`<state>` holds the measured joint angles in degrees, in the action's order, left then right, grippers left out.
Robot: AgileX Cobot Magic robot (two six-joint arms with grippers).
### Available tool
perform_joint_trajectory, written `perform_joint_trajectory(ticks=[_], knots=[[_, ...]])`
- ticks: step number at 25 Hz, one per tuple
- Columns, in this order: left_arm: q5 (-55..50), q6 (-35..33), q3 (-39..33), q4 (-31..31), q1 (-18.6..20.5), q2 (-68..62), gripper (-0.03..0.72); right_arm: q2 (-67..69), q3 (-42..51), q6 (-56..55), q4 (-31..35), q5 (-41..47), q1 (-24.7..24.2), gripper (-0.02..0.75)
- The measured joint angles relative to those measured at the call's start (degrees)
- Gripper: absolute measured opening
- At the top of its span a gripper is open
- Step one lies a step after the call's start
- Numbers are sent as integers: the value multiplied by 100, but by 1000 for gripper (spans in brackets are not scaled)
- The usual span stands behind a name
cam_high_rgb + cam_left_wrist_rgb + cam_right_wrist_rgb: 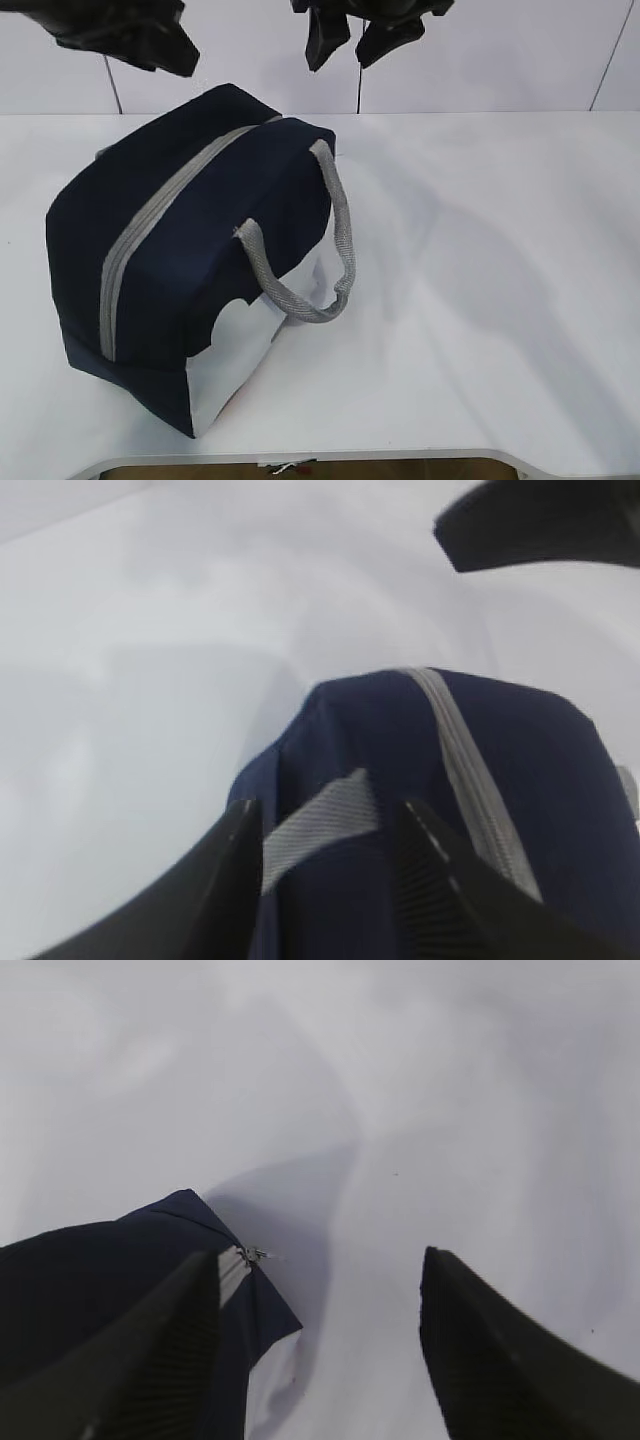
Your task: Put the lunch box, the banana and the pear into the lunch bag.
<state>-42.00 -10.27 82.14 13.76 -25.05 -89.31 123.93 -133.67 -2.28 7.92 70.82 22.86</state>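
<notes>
The navy lunch bag (pixel 210 230) stands on the white table, left of centre, with its grey zipper (pixel 150 222) closed along the top and one grey handle (pixel 335 250) hanging down its near side. Both grippers hang high above the table. My left gripper (pixel 150 45) is open and empty above the bag's far end; its wrist view shows the bag (pixel 400 780) and a handle strap (pixel 320 825) below the parted fingers. My right gripper (pixel 362 42) is open and empty, above the table just right of the bag (pixel 100 1270). The lunch box, banana and pear are out of view.
The white table (pixel 500 250) stretches to the right of the bag. Its front edge (pixel 350 457) runs close below the bag. A pale wall stands behind. The metal zipper pull (pixel 252 1254) sits at the bag's end. The right gripper shows in the left wrist view (pixel 540 525).
</notes>
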Motion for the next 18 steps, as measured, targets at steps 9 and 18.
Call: perform_joint_trajectory(ticks=[9, 18], knots=[[-2297, 82, 1411, -13, 326, 0, 328, -236, -80, 100, 0, 101, 0, 489], [-2977, 221, 1630, -384, 374, 335, 309, -1653, 1285, 282, 11, 114, 0, 489]])
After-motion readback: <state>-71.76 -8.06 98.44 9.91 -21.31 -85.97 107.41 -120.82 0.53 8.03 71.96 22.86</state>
